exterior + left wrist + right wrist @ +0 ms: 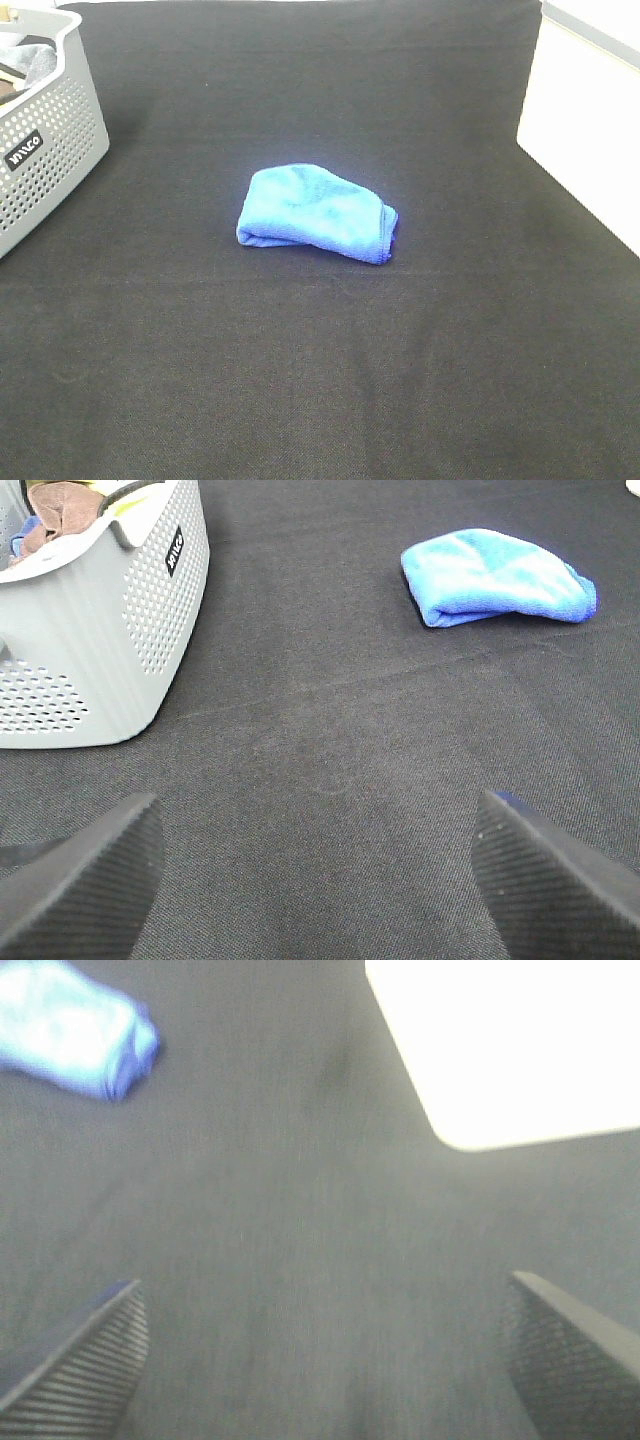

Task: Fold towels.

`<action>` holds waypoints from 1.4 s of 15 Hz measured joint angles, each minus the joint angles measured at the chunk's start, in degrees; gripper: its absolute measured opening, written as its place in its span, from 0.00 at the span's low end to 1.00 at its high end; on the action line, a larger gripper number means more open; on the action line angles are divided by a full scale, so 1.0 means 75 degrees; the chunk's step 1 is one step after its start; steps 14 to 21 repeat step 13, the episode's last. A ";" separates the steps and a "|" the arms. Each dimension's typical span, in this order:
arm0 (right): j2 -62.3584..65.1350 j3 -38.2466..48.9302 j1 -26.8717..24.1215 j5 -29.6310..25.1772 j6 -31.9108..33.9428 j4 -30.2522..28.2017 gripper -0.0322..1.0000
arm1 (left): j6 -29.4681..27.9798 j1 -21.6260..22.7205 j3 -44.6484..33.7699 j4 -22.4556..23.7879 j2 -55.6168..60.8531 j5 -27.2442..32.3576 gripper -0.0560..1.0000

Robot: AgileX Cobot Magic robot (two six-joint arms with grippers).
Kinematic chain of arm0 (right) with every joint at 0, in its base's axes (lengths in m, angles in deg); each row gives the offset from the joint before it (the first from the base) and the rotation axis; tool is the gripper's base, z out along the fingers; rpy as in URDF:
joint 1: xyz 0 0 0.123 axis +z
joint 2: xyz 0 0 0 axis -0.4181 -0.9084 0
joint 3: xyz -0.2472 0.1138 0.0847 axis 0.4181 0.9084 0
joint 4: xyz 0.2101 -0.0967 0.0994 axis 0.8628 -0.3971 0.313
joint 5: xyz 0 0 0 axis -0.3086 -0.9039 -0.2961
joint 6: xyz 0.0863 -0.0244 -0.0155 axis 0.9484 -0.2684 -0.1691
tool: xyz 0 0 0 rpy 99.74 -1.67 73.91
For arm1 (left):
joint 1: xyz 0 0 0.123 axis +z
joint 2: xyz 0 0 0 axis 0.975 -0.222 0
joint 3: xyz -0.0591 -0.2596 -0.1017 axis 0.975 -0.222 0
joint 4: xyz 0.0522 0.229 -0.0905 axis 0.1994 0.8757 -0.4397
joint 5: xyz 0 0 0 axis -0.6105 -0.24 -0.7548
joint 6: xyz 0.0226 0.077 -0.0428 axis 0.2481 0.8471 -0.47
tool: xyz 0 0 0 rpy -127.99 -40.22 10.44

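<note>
A blue towel (315, 213) lies folded in a small bundle at the middle of the black table. It also shows in the left wrist view (495, 577) and, blurred, in the right wrist view (70, 1028). Neither gripper shows in the exterior high view. My left gripper (320, 880) is open and empty, well back from the towel. My right gripper (325, 1350) is open and empty, also apart from the towel.
A grey perforated basket (50, 140) holding other cloths stands at the table's far left; it also shows in the left wrist view (110, 630). A white surface (585, 120) borders the table's right edge and shows in the right wrist view (510, 1040).
</note>
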State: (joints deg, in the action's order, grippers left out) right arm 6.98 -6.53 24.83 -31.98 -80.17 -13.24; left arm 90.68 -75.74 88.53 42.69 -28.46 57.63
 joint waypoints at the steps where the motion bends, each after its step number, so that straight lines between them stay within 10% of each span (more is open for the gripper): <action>1: 0.0275 0.0000 0.0000 0.0000 0.0000 0.0000 0.90 | 0.0000 0.0000 0.0000 0.0000 0.0000 0.0000 0.81; 21: 0.0359 0.0000 0.0000 0.0000 0.0000 0.0000 0.90 | 0.0000 0.0000 0.0000 0.0000 0.0000 0.0000 0.81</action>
